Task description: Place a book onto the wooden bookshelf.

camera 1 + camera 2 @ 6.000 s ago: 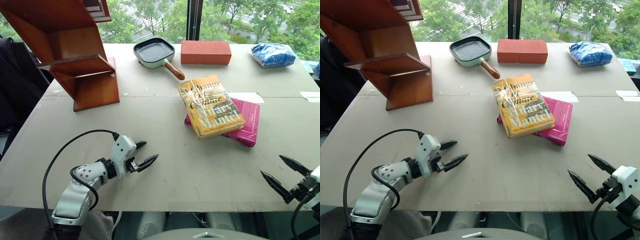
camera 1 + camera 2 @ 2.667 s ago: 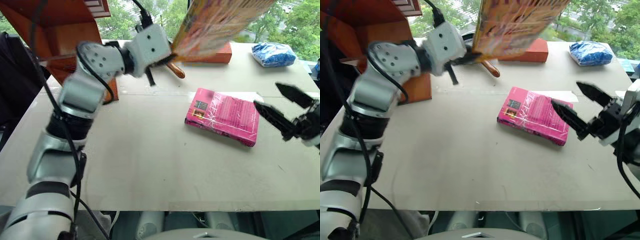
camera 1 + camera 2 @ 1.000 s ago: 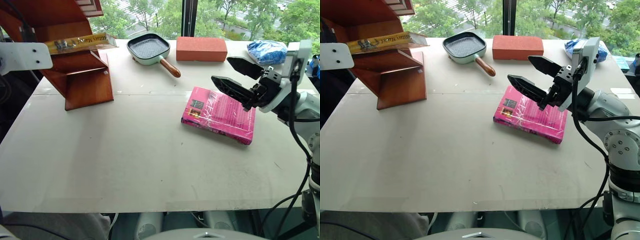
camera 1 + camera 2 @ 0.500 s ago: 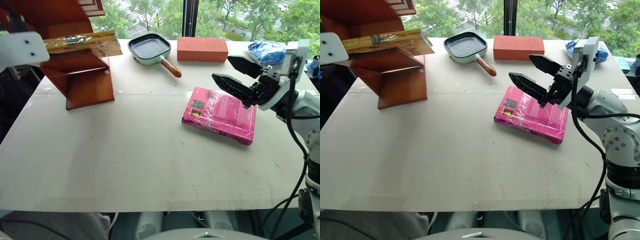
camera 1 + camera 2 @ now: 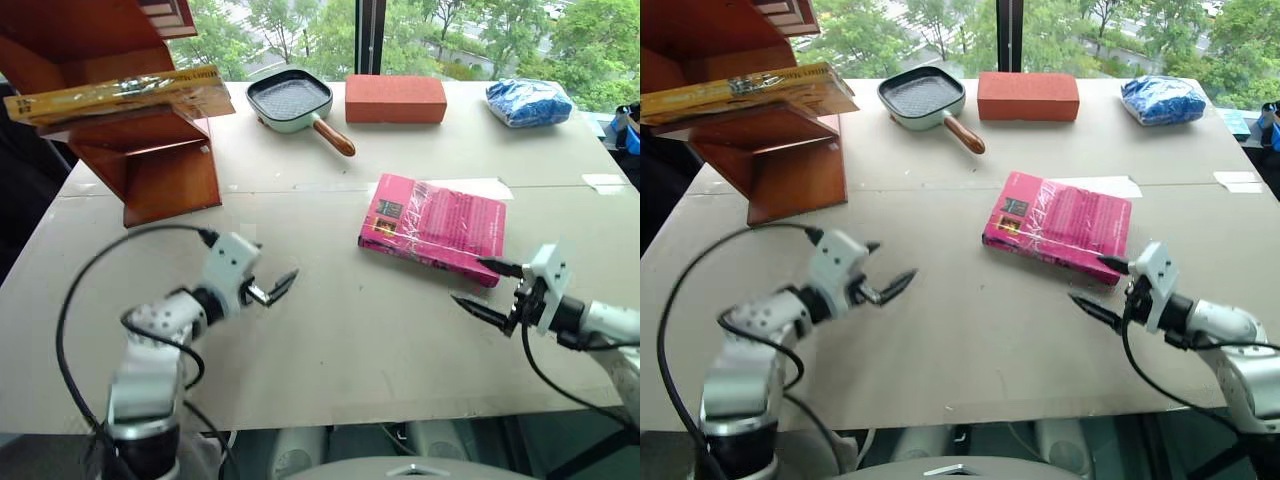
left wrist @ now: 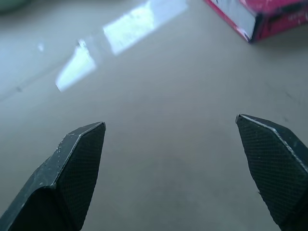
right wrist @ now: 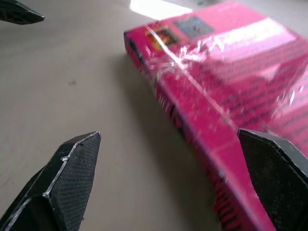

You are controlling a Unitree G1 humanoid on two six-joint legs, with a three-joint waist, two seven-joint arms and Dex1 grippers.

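The wooden bookshelf (image 5: 150,130) now carries the book (image 5: 120,95) flat on its slanted board, released. Both arms have dropped low over the tabletop (image 5: 330,330): left gripper (image 5: 268,290) and right gripper (image 5: 483,290), fingers spread open, empty, near the pink book (image 5: 435,228).

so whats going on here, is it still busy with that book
The yellow-orange book lies flat on a board of the wooden bookshelf, with nothing holding it. Both arms are low over the table. The left tool is open and empty, near the table's front left. The right tool is open too, its tips beside the near edge of the magenta-pink book, which lies on the table. The placing looks done.
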